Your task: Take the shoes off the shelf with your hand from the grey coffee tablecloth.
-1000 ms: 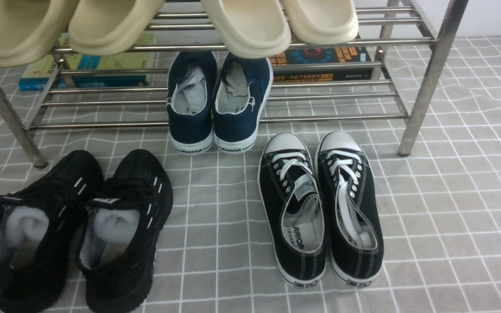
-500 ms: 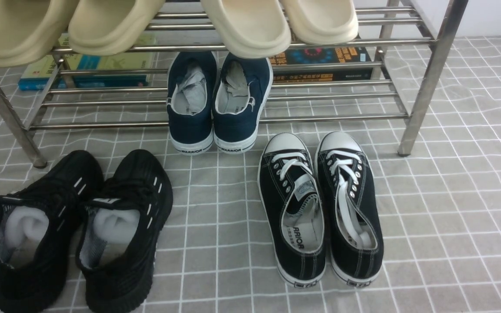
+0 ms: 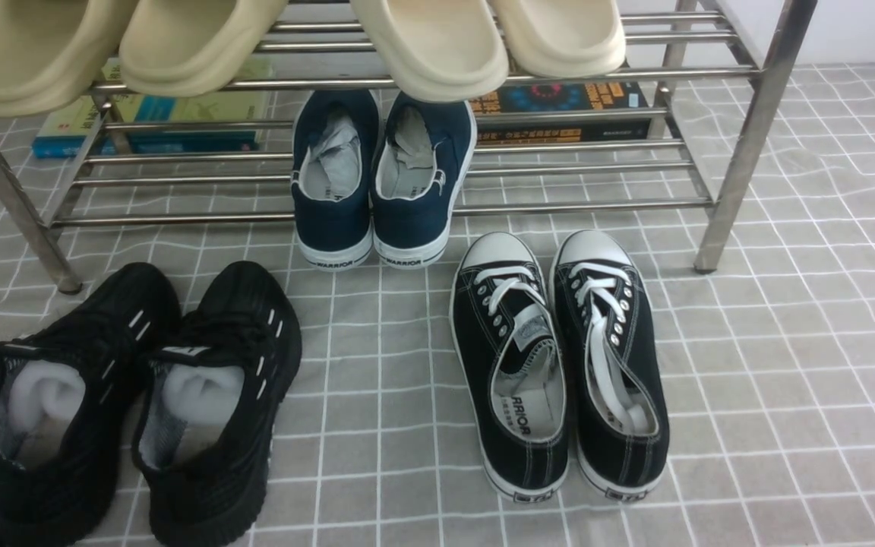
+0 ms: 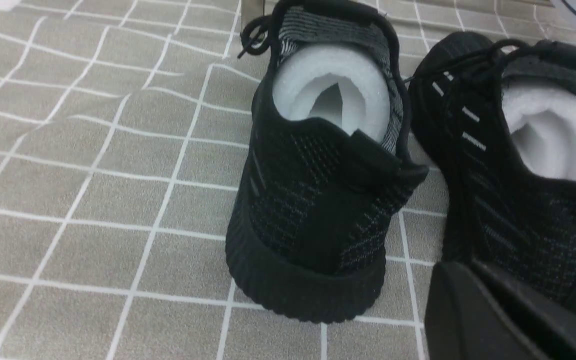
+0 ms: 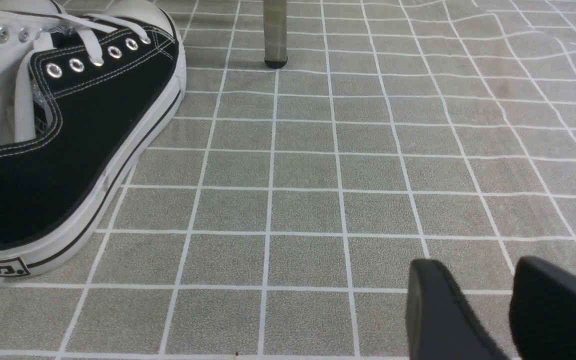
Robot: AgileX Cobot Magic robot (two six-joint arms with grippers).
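The shoes, a pair of black knit sneakers with white dashes and white stuffing, stand side by side on the grey coffee tablecloth (image 3: 787, 365) at the front left, one (image 3: 65, 395) beside the other (image 3: 217, 387), in front of the shelf (image 3: 559, 205). In the left wrist view their heels face me, one shoe (image 4: 318, 200) apart and the other (image 4: 518, 175) right behind my left gripper (image 4: 463, 267). That gripper is shut and holds nothing. My right gripper (image 5: 480, 265) hangs open over bare cloth. Neither hand shows in the front view.
Navy white-soled sneakers (image 3: 380, 182) sit on the shelf's lower bars. Black canvas sneakers with white laces (image 3: 559, 365) stand on the cloth at centre right. Cream slippers (image 3: 430, 45) fill the upper tier, books (image 3: 559, 106) lie behind. A shelf leg (image 5: 275, 35) stands beyond the right gripper.
My left gripper, seen at the front view's lower left corner a second ago, has drawn back out of that view. The black knit shoes have not moved.
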